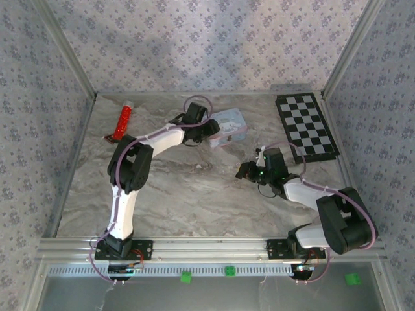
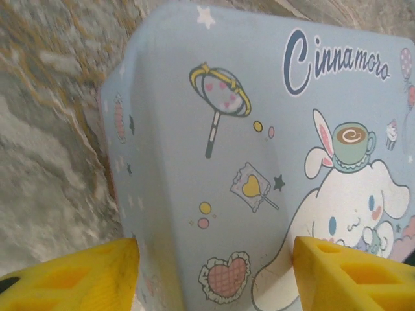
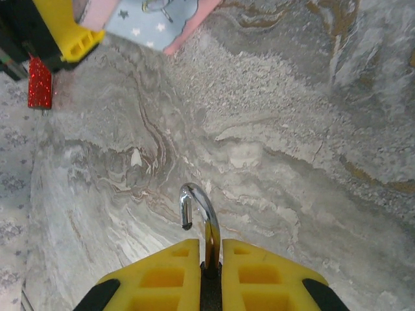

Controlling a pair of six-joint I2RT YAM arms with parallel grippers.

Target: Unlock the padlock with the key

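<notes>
Straddling the pastel tin (image 2: pixel 259 162), the left claw (image 2: pixel 214 272) gapes; the right claw (image 3: pixel 209 259) clamps the padlock (image 3: pixel 198 214).

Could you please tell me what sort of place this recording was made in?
Probably a robot test cell rather than a home: a marble-patterned tabletop framed by aluminium rails, patterned fabric walls around it, and a checkerboard calibration board lying on it.

A grey marbled table (image 1: pixel 194 194) carries it all; a red tube (image 1: pixel 122 122) lies near the far left corner; a pastel cartoon tin (image 1: pixel 230 126) sits toward the far edge, mid-width; a checkerboard (image 1: pixel 306 127) fills the far right corner.
</notes>
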